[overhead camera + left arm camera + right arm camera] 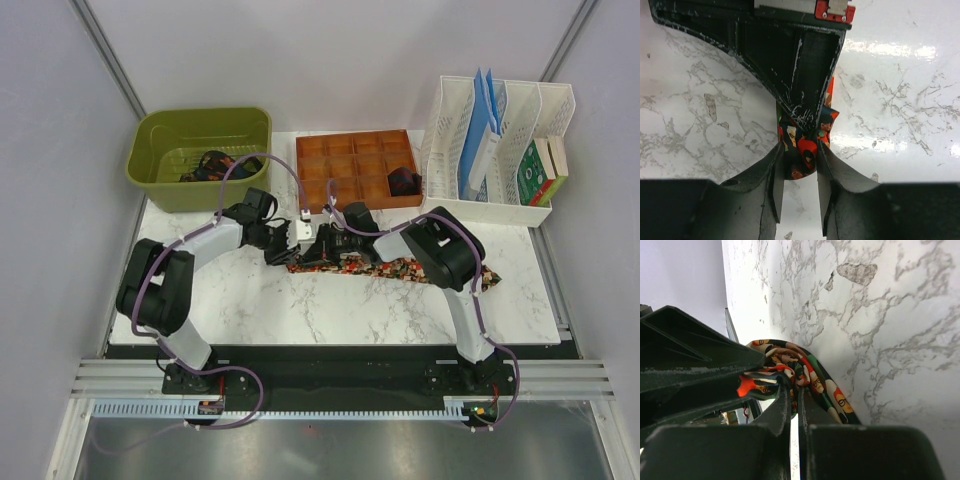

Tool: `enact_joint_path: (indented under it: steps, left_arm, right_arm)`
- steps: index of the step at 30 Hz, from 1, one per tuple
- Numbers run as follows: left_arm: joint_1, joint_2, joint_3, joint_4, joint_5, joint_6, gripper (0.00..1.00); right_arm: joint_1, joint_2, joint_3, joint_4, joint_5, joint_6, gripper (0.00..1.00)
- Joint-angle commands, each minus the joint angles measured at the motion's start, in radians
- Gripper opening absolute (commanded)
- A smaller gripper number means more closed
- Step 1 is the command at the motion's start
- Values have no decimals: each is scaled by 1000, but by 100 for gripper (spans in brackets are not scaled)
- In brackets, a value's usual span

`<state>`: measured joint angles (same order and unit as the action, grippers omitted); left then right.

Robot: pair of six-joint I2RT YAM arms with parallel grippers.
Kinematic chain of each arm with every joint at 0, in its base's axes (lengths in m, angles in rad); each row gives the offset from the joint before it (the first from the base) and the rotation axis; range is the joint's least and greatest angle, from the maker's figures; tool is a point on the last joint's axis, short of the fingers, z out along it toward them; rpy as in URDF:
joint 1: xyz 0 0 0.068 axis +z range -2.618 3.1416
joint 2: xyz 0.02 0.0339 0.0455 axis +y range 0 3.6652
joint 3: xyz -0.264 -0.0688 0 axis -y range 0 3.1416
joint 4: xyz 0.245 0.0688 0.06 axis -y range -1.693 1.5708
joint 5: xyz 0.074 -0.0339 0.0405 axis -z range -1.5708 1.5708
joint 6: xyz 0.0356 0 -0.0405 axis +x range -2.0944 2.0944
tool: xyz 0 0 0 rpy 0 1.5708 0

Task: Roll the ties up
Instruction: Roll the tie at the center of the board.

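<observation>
bright, even overhead light. glare bands on the tabletop [890, 50] at right in the left wrist view; soft shadow beside the tie [820, 382], right wrist view.

The speckled tie [385, 268] lies stretched across the table [300, 310], left end bunched up; darker ties [213, 165] sit in the basin [150, 172].

The right arm [445, 250] is covering the middle of the speckled tie [388, 268], right of centre; a dark heap [212, 165] in the far green basin [160, 175] and a dark lump [404, 182] in the brown tray [340, 165] are showing too small to identify.
</observation>
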<state>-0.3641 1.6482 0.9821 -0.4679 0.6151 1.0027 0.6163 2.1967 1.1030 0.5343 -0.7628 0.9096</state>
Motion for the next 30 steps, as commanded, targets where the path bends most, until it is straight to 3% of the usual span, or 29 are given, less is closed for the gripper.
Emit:
enact_joint_path:
  steps: [1, 15, 20, 30]
  left_arm:
    - [-35, 41, 64, 3, 83, -55, 37]
    - [-101, 105, 15, -26, -81, 10, 39]
    - [-108, 159, 29, -37, -167, -16, 36]
    - [-110, 206, 78, -54, -178, -70, 33]
  right_arm:
    - [5, 32, -6, 13, 33, 0, 1]
    - [0, 12, 1, 21, 25, 6, 7]
    - [-12, -12, 31, -39, -3, -11, 18]
    - [-49, -121, 29, -146, -33, -2, 41]
